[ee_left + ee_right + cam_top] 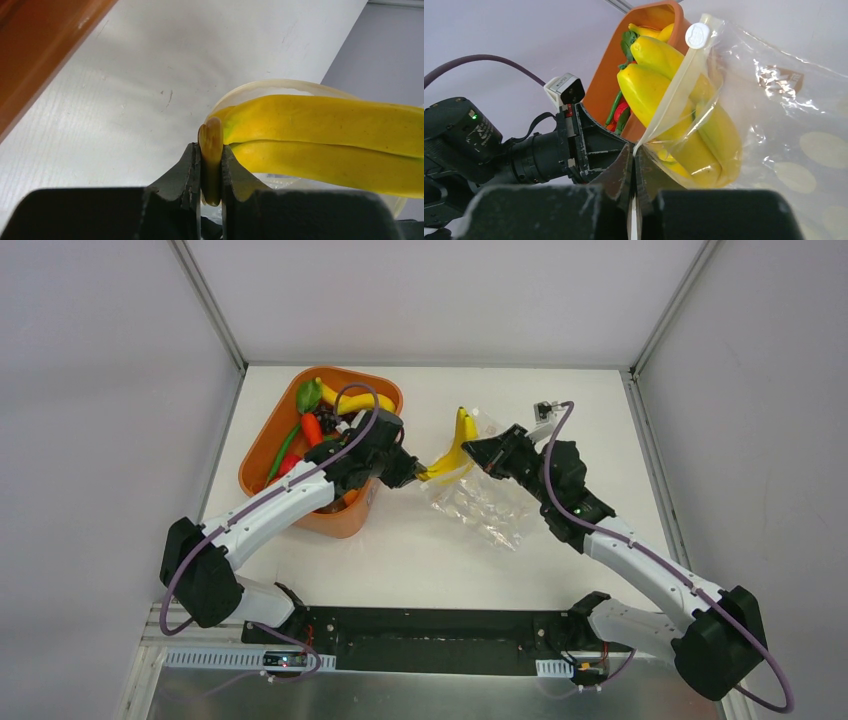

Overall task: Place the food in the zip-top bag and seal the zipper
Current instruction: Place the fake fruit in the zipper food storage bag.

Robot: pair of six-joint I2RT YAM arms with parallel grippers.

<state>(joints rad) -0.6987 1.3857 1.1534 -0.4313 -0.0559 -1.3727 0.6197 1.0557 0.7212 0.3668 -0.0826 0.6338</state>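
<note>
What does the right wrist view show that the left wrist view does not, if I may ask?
Only the right wrist view: the right gripper shut on the mouth edge of the zip-top bag, the bag's pale dots, and green and red food inside the orange tub.
Only the left wrist view: the left gripper clamped on the stem of the bananas, above bare table.
Both: the yellow bananas at the bag's open mouth, and the tub's orange wall.

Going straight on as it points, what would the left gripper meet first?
Shut on the stem of the banana, the left gripper points at the mouth of the zip-top bag. It would probably meet that mouth edge first, near the right gripper pinching it; depth is unclear.
</note>
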